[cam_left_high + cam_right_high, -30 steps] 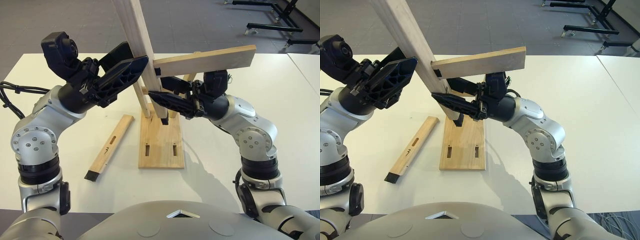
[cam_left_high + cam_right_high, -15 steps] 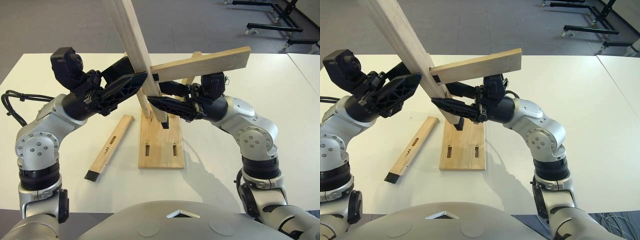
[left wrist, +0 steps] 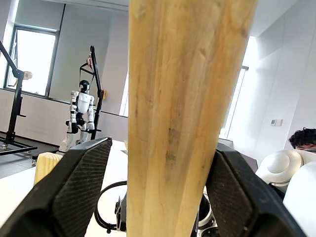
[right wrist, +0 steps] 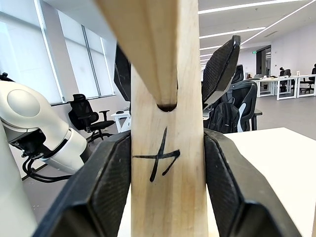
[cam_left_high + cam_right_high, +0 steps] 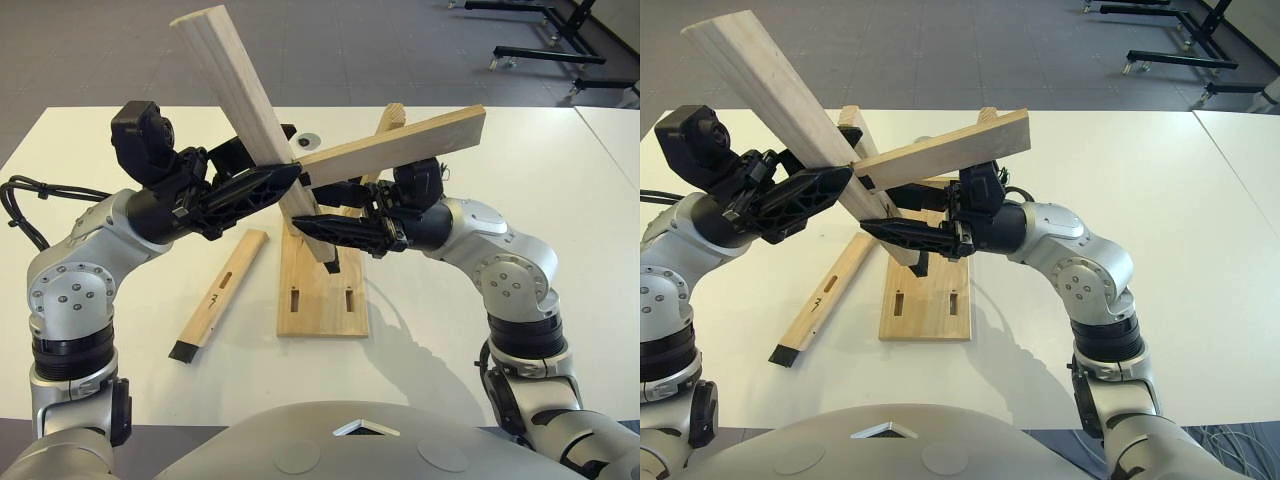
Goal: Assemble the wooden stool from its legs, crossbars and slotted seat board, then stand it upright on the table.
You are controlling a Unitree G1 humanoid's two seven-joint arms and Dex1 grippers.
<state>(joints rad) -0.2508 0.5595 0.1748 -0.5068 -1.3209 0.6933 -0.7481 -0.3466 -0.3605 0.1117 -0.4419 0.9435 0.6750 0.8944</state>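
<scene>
White counter [image 5: 560, 200] fills my feed, with grey floor beyond its far edge. My left hand [image 5: 275, 172] is around a leg [image 5: 235, 70], with a black finger on each side of it about halfway down. In the left wrist view the wood sits loose between both pads. My right hand [image 5: 306, 208] comes in from the other side and grips the same leg lower down, its fingers closed on the wood just below a slot.

The leg leans steeply, with its top tipped toward my left and its black-tipped foot [image 5: 332, 266] down over the far half of the seat [image 5: 322, 300]. I cannot tell whether the foot touches the board. A crossbar [image 5: 410, 140] is plugged into the leg's slot between my two hands. It runs out over my right hand to the right, rising slightly.

The seat lies flat on the counter, with two open slots showing at its near end. Behind the held leg, two more legs stand up from the seat's far end. One top shows to the right [image 5: 388, 115] and another to the left [image 5: 852, 120].

A spare leg [image 5: 222, 290] lies flat on the counter just left of the seat, apart from it, with its slot facing up and its black tip toward me.
</scene>
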